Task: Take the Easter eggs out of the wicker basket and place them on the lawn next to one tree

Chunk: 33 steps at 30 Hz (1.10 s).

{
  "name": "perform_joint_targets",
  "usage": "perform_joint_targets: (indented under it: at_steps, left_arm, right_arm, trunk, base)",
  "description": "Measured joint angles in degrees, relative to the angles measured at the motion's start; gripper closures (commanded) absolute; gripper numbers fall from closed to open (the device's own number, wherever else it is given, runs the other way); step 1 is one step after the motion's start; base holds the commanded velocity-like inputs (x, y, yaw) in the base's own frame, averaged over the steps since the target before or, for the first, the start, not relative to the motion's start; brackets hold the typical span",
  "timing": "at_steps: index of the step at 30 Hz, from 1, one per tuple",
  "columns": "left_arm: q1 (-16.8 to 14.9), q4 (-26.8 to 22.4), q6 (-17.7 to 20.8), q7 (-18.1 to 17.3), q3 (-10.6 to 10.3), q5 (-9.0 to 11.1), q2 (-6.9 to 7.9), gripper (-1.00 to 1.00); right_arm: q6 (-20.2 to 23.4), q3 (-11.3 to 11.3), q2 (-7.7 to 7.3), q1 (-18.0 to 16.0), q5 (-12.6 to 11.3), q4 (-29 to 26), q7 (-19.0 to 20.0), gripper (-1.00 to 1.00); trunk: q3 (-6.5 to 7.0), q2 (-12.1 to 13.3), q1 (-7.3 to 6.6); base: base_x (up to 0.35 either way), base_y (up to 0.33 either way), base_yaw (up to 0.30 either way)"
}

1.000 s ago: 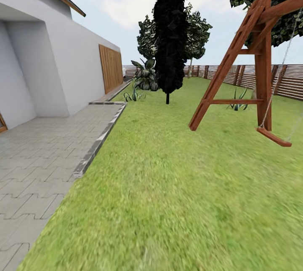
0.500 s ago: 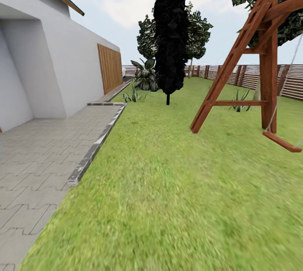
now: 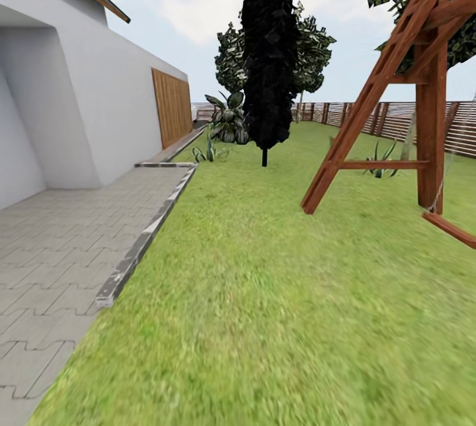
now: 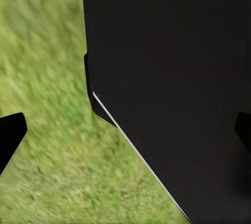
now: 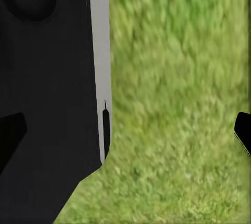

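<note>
Jaws apart, empty, over lawn.

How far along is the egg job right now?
Nothing looks done yet. The head view shows open lawn, the paving beside the house, a wooden swing frame and a dark columnar tree ahead. Both wrist views show grass between spread fingertips, nothing held. The robot seems in transit. Left: find the basket, take out all three eggs, set them by one tree.

cam fwd | swing frame nearer, shifted right | house wall sliding out left
</note>
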Motion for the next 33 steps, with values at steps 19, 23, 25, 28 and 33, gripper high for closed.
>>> perform_joint_targets:
  at_steps: [19, 23, 25, 28, 33]
  left_arm:
    - [0.0, 0.0, -0.1, 0.0, 0.0, 0.0, 0.0, -1.0]
    - [0.0, 0.0, 0.0, 0.0, 0.0, 0.0, 0.0, -1.0]
    - [0.0, 0.0, 0.0, 0.0, 0.0, 0.0, 0.0, -1.0]
    - [0.0, 0.0, 0.0, 0.0, 0.0, 0.0, 0.0, -1.0]
    - [0.0, 0.0, 0.0, 0.0, 0.0, 0.0, 0.0, -1.0]
  right_arm:
    - [0.0, 0.0, 0.0, 0.0, 0.0, 0.0, 0.0, -1.0]
    - [0.1, 0.0, 0.0, 0.0, 0.0, 0.0, 0.0, -1.0]
    - [0.1, 0.0, 0.0, 0.0, 0.0, 0.0, 0.0, -1.0]
    - [0.2, 0.0, 0.0, 0.0, 0.0, 0.0, 0.0, -1.0]
    - [0.1, 0.0, 0.0, 0.0, 0.0, 0.0, 0.0, -1.0]
  trunk:
    - [0.0, 0.0, 0.0]
    - [0.0, 0.0, 0.0]
    - [0.0, 0.0, 0.0]
    - [0.0, 0.0, 0.0]
    - [0.0, 0.0, 0.0]
  base:
    - [0.345, 0.0, 0.0]
    - [0.345, 0.0, 0.0]
    - [0.345, 0.0, 0.0]
    - [0.345, 0.0, 0.0]
    - [0.345, 0.0, 0.0]
